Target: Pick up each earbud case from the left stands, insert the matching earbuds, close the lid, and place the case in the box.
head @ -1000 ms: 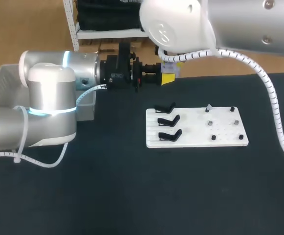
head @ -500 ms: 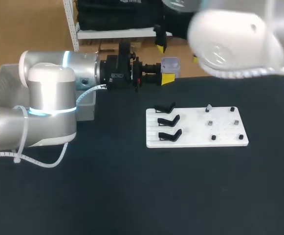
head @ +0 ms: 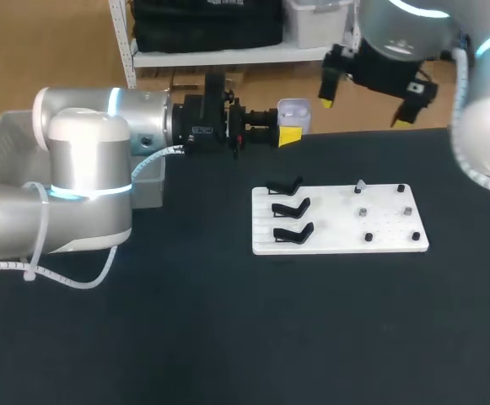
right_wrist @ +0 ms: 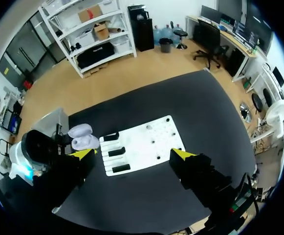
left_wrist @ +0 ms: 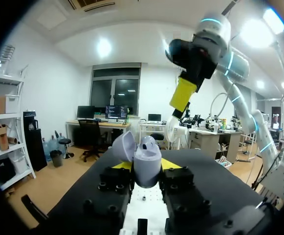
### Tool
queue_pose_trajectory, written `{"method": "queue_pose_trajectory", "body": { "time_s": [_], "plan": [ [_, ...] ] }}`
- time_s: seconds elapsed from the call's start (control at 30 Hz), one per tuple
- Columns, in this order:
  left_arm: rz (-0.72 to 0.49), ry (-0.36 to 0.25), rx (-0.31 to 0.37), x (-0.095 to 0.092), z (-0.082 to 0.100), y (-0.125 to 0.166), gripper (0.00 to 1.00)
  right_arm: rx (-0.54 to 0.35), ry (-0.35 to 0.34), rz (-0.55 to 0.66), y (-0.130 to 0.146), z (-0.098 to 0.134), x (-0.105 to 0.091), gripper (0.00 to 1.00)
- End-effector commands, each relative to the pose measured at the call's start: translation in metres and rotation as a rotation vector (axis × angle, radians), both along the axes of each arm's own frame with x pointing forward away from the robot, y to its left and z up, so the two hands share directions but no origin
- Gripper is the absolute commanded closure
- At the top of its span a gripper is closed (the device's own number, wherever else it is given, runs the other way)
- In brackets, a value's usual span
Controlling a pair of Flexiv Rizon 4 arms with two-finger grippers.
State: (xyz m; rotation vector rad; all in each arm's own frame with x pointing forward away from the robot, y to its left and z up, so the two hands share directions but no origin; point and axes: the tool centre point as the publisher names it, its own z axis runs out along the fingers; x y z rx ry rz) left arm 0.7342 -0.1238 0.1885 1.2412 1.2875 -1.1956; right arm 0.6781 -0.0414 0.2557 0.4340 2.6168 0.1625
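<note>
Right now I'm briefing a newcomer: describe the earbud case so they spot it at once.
Start at the left arm, beyond the white board. Its yellow-tipped gripper holds the earbud case in the air. It alone is pale lilac, lid open.

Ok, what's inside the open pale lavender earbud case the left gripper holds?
One rounded pale earbud-like shape rises from the pale lavender earbud case, lid open, in the left gripper. The case's front wall hides the rest of its cavity.

table (head: 228, 337): black, matte | white board (head: 329, 229): lying flat on table, right of centre
</note>
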Motion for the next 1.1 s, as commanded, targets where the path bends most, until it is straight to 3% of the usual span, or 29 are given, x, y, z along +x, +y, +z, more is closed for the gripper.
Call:
{"method": "queue_pose_trajectory", "body": {
  "time_s": [0.03, 0.33, 0.4, 0.47, 0.6, 0.77, 1.1],
  "plan": [
    [0.005, -0.005, -0.005, -0.001, -0.001, 0.000, 1.00, 0.074, -0.038, 0.039, -0.007, -0.002, -0.004, 0.00],
    [0.005, -0.005, -0.005, -0.001, -0.001, 0.000, 1.00, 0.074, -0.038, 0.039, -0.007, -0.002, -0.004, 0.00],
    [0.005, -0.005, -0.005, -0.001, -0.001, 0.000, 1.00, 0.098, -0.031, 0.039, -0.010, -0.020, 0.001, 0.00],
    [0.005, -0.005, -0.005, -0.001, -0.001, 0.000, 1.00, 0.038, -0.052, 0.062, -0.020, -0.037, 0.008, 0.00],
    [0.005, -0.005, -0.005, -0.001, -0.001, 0.000, 1.00, 0.120, -0.047, 0.077, -0.032, -0.061, 0.020, 0.00],
    [0.005, -0.005, -0.005, -0.001, -0.001, 0.000, 1.00, 0.126, -0.045, 0.134, -0.037, -0.091, 0.033, 0.00],
    [0.005, -0.005, -0.005, -0.001, -0.001, 0.000, 1.00, 0.136, 0.030, 0.083, -0.038, -0.155, 0.052, 0.00]
  ]
}}
